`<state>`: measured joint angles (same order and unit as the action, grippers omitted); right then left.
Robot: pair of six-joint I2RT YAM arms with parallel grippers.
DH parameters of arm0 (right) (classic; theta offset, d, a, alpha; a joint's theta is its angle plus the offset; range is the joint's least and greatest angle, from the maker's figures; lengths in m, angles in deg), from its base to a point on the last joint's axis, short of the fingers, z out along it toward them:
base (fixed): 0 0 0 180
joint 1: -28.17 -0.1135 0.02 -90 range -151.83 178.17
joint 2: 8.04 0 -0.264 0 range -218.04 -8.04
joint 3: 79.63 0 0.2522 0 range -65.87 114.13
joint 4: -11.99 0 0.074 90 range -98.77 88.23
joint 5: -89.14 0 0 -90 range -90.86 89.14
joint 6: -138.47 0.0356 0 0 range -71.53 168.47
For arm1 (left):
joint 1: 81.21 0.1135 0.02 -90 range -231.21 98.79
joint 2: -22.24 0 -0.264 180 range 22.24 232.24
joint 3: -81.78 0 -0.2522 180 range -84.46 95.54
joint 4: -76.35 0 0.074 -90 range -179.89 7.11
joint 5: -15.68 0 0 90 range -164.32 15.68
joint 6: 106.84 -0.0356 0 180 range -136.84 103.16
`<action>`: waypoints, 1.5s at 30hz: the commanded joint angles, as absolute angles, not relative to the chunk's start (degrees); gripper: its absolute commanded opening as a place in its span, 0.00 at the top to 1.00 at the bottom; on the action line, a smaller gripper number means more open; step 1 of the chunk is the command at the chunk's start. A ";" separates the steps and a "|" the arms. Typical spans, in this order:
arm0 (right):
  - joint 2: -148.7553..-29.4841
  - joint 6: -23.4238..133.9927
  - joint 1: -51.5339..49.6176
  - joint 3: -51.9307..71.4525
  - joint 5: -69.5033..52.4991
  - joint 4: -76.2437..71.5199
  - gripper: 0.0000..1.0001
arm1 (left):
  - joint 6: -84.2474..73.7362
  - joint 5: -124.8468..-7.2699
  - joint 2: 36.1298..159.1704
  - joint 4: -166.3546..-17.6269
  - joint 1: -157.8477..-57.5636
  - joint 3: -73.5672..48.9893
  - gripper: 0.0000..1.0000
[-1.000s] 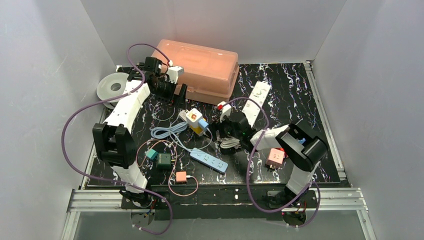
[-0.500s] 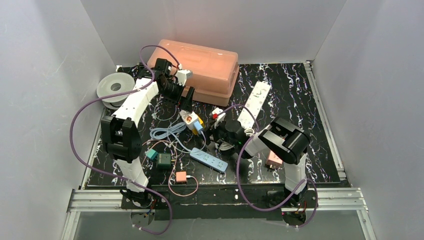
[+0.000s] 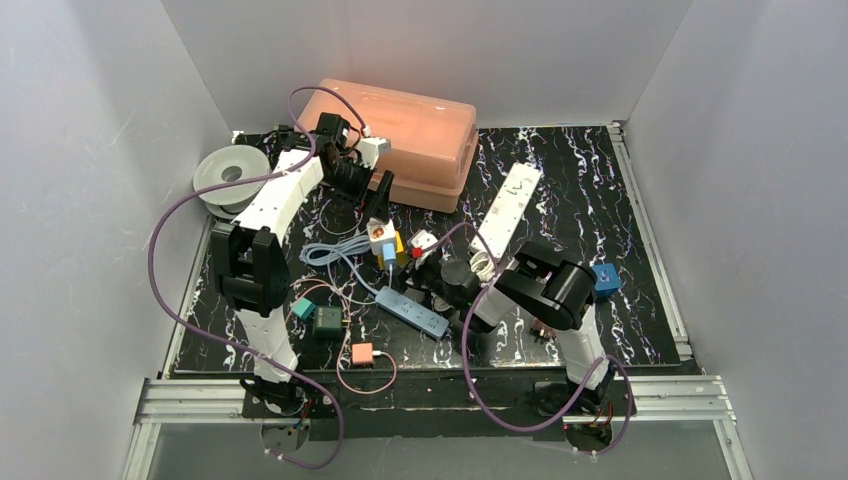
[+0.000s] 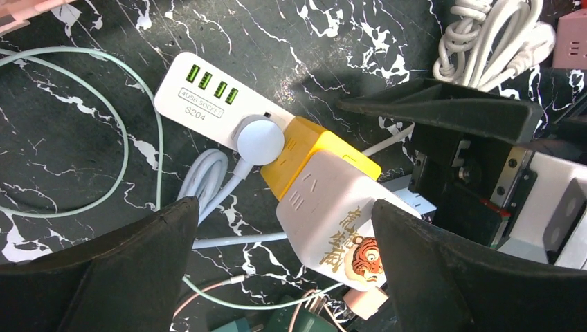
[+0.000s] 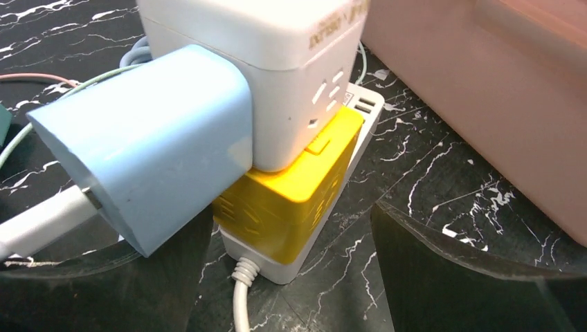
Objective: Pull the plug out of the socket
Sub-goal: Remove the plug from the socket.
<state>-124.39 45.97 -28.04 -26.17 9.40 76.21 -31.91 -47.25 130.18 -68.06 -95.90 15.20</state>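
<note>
both arms have swung inward since a second ago; the left end effector [image 4: 280,211] hangs spread over the white cube socket [image 4: 325,207], the blue plug [image 5: 145,145] sits pushed into that cube's side, and the right end effector [image 5: 291,221] stands spread near the yellow adapter [image 5: 284,194] beneath

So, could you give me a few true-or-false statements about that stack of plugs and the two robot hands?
1. The light blue plug sits in the white cube socket. True.
2. The cube stands on a green adapter. False: the yellow adapter is under it.
3. The left gripper and right gripper have their jaws open. True.
4. The USB strip shows two green ports. False: four.
</note>
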 commanded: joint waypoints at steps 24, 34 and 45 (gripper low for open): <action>-113.16 52.98 -30.63 -42.21 29.74 82.36 0.09 | -31.98 -50.50 121.32 -55.95 -92.53 9.87 0.02; -97.08 61.37 -27.71 -35.97 23.54 54.26 0.06 | -24.94 -45.57 125.10 -56.40 -91.42 21.91 0.02; -87.26 67.56 -20.35 -18.41 7.80 20.07 0.04 | -44.00 -46.37 118.61 -60.99 -88.73 4.94 0.02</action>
